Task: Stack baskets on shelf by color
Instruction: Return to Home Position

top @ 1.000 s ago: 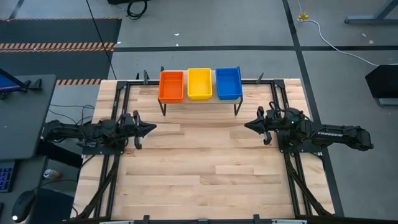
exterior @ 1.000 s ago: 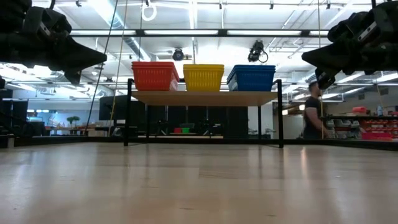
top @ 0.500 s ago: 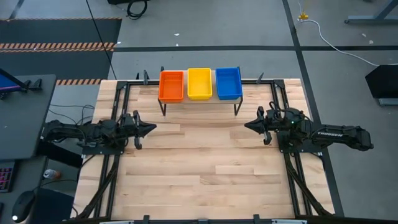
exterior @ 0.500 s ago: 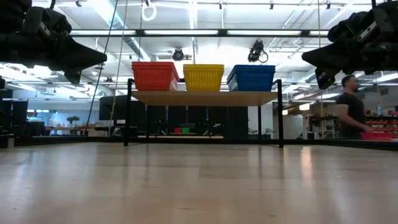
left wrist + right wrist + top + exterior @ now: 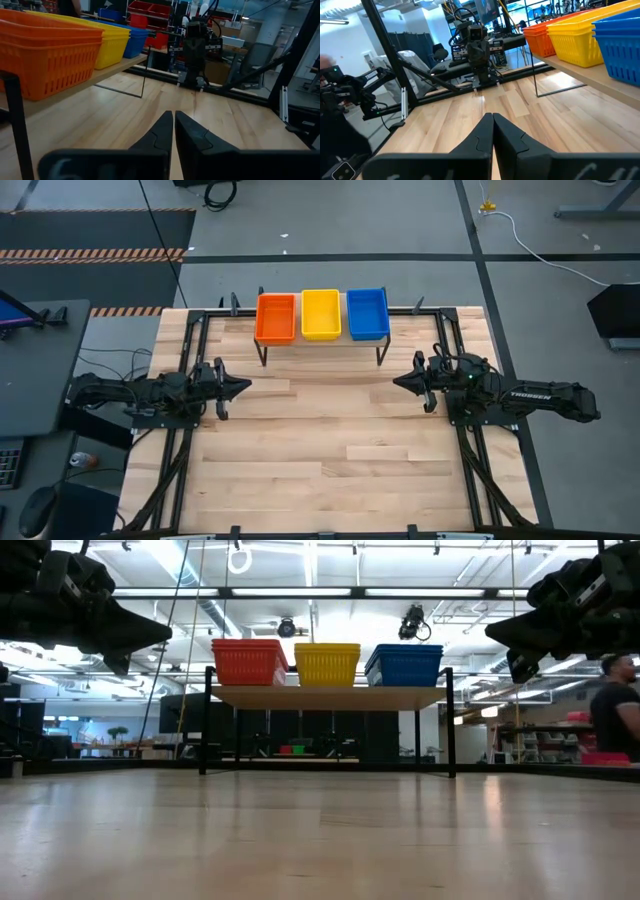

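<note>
Baskets sorted by colour on the shelf, arms at the sides.
The shelf (image 5: 330, 697) stands at the far edge of the bench (image 5: 320, 470), carrying orange baskets (image 5: 276, 317), yellow baskets (image 5: 321, 314) and blue baskets (image 5: 367, 313) side by side. The left hand (image 5: 240, 387) hovers near the left edge and the right hand (image 5: 400, 383) near the right, each with its fingers pressed together and empty.

Robotics lab, workshop feel. My counter (image 5: 330, 450) stands on grey concrete floor (image 5: 330, 230), hazard-stripe tape (image 5: 90, 254) far left. Open ceiling, strip lights (image 5: 320, 592). Beyond: racked red bins (image 5: 150, 9), keyboard (image 5: 10, 463) near left, person (image 5: 615, 705) far right.
</note>
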### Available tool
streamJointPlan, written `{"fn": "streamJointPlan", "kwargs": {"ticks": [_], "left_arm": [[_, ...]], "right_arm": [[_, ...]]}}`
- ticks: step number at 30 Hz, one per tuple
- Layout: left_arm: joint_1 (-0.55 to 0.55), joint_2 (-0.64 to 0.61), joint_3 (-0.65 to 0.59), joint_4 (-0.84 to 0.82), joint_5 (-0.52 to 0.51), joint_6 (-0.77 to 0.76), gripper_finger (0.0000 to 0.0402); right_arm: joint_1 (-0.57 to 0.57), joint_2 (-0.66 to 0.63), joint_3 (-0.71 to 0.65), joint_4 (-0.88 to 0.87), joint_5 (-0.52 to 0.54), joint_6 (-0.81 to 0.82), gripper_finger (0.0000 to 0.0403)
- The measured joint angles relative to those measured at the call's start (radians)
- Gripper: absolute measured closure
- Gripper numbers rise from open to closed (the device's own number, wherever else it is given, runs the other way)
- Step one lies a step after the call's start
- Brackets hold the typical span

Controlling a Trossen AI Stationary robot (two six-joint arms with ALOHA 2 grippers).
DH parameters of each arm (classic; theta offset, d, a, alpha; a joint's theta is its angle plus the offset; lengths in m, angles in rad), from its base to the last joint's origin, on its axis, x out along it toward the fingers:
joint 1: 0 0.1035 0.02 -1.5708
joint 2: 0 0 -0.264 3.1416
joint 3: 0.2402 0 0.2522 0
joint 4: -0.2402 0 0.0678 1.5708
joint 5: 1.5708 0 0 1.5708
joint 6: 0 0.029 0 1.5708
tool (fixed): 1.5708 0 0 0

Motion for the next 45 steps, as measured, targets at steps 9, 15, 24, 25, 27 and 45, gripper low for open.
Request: {"fn": "streamJointPlan", "kwargs": {"ticks": [9,15,24,25,27,45], "left_arm": [[0.0,0.0,0.0,0.0,0.0,0.0,0.0382],[0.0,0.0,0.0,0.0,0.0,0.0,0.0379],[0.0,0.0,0.0,0.0,0.0,0.0,0.0373],[0.0,0.0,0.0,0.0,0.0,0.0,0.0374],[0.0,0.0,0.0,0.0,0.0,0.0,0.0376],[0.0,0.0,0.0,0.0,0.0,0.0,0.0376]], "right_arm": [[0.0,0.0,0.0,0.0,0.0,-0.001,0.0387],[0.0,0.0,0.0,0.0,0.0,0.0,0.0388],[0.0,0.0,0.0,0.0,0.0,0.0,0.0389],[0.0,0.0,0.0,0.0,0.0,0.0,0.0389],[0.0,0.0,0.0,0.0,0.0,0.0,0.0389],[0.0,0.0,0.0,0.0,0.0,0.0,0.0389]]}}
